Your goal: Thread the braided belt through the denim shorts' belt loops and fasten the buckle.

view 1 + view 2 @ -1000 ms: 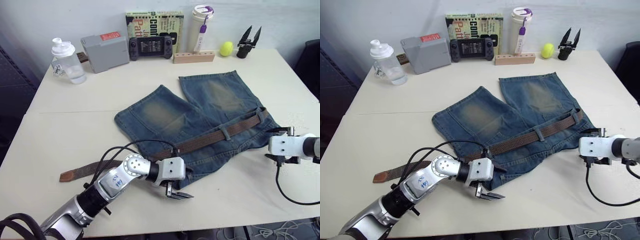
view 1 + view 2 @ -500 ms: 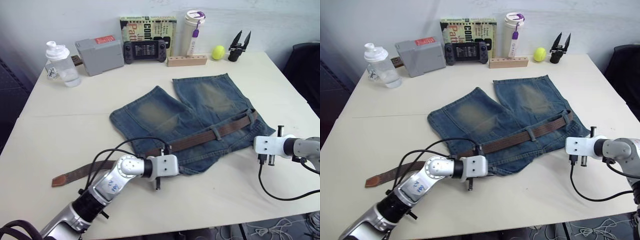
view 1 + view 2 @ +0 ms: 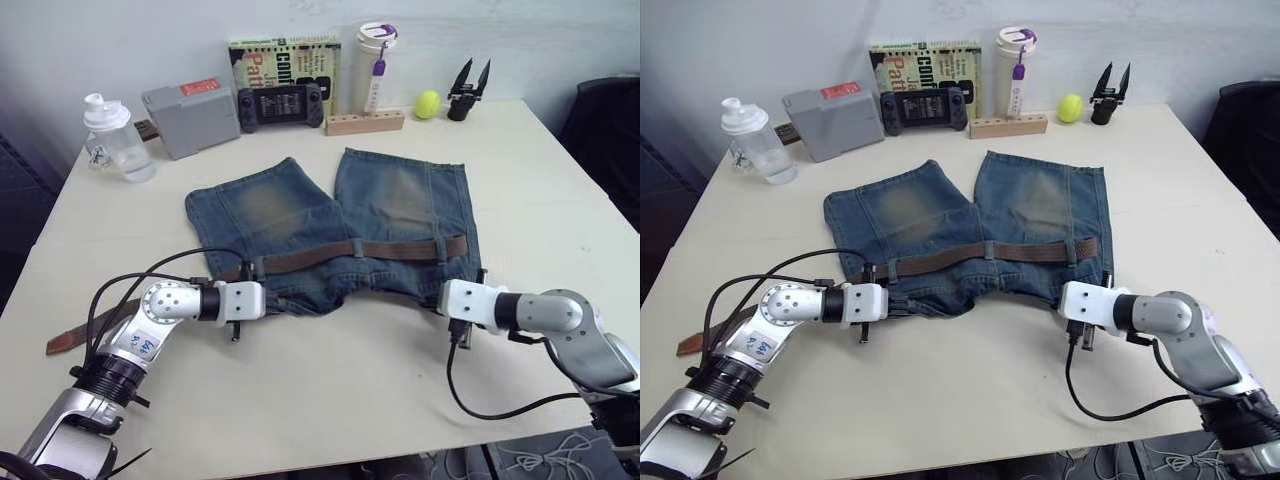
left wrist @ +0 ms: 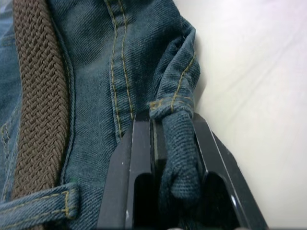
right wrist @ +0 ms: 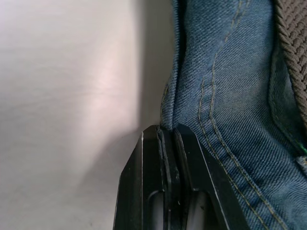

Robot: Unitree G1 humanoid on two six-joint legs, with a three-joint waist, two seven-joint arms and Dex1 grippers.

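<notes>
The denim shorts (image 3: 390,205) lie flat mid-table, legs pointing away and the waistband towards me. The braided belt (image 3: 395,249) runs along the waistband under the belt loops (image 3: 352,247), and its brown tail (image 3: 62,340) trails off on the table to the left. I cannot make out the buckle. My left gripper (image 3: 262,297) is shut on a fold of denim at the waistband's left corner (image 4: 178,143). My right gripper (image 3: 440,297) is pinched shut on the denim edge at the right corner (image 5: 169,122).
Along the far edge stand a shaker bottle (image 3: 108,135), a grey box (image 3: 190,105), a book (image 3: 283,58), a game controller (image 3: 280,102), a wooden block (image 3: 365,122), a tumbler (image 3: 372,62), a tennis ball (image 3: 428,102) and a black tool (image 3: 465,85). A dark chair (image 3: 605,130) sits right.
Both grippers went from open, off the cloth, to shut on the waistband corners. The shorts now lie straightened, waistband square to me. The camera view has shifted too.
</notes>
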